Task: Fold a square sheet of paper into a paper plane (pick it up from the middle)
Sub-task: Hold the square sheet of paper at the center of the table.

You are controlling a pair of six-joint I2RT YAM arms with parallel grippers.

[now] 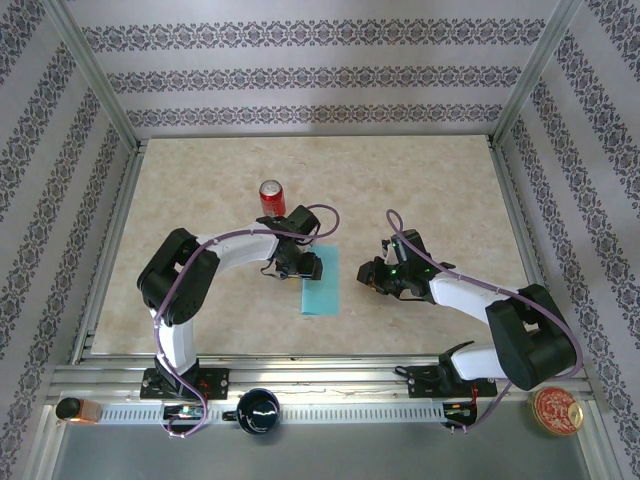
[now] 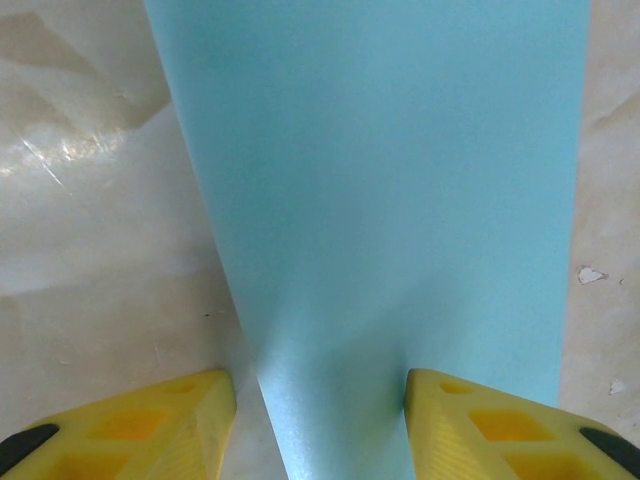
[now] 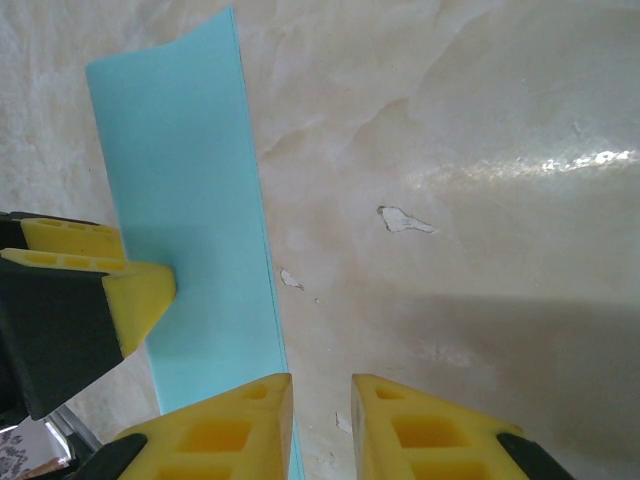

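The square sheet of paper (image 1: 322, 290) is turquoise and lies flat on the table as a narrow, long rectangle. My left gripper (image 1: 300, 265) sits low over the middle of its left edge. In the left wrist view the paper (image 2: 400, 180) runs away from the left gripper (image 2: 320, 385), whose jaws stand apart, one finger (image 2: 480, 420) on the paper and the other on bare table. My right gripper (image 1: 372, 277) hovers just right of the sheet. Its jaws (image 3: 321, 385) keep a narrow gap over bare table, beside the paper's edge (image 3: 190, 200). A left finger (image 3: 140, 295) rests on the sheet.
A red soda can (image 1: 271, 197) stands upright just beyond the left gripper. A black cup (image 1: 258, 410) and a round red tin (image 1: 556, 410) sit by the near rail. Metal frame posts and patterned walls enclose the table. Small white chips (image 3: 405, 218) mark the tabletop.
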